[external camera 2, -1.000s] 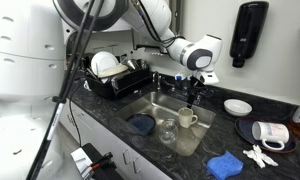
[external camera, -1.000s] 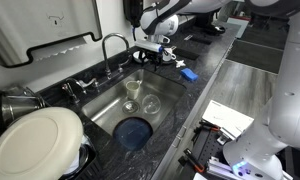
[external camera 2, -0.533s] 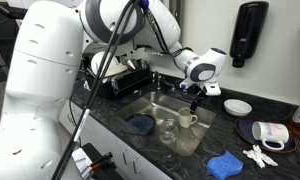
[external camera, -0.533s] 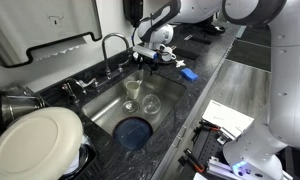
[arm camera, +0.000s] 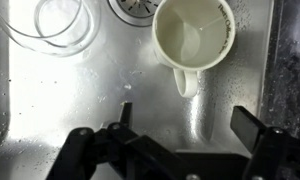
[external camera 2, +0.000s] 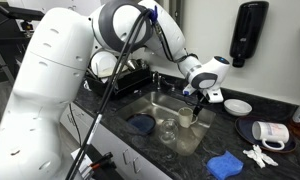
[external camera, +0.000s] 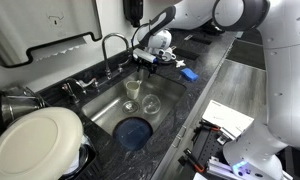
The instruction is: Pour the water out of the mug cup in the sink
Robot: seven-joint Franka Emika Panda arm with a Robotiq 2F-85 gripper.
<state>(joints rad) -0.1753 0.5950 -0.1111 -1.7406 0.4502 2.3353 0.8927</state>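
The mug cup (arm camera: 195, 35) stands upright on the floor of the sink (arm camera: 70, 95), pale with liquid inside, its handle pointing toward my gripper. It also shows in both exterior views (external camera: 133, 90) (external camera 2: 187, 118). My gripper (arm camera: 190, 120) is open and empty, just above the mug, with its fingers spread either side of the handle line. In both exterior views the gripper (external camera: 145, 68) (external camera 2: 197, 100) hangs over the sink's faucet-side end. The sink (external camera: 105, 110) (external camera 2: 150, 105) is set in dark speckled countertop.
A clear glass (arm camera: 60, 20) (external camera: 150, 103) (external camera 2: 168, 130) stands beside the mug and a dark blue round dish (external camera: 135, 132) (external camera 2: 142, 124) lies in the basin. The faucet (external camera: 115, 45) curves close by. A dish rack with a white plate (external camera: 35, 140), a blue sponge (external camera 2: 226, 165).
The arm has come down and moved toward the sink, bringing the open gripper nearer the mug. The mug, glass and dish have not moved.
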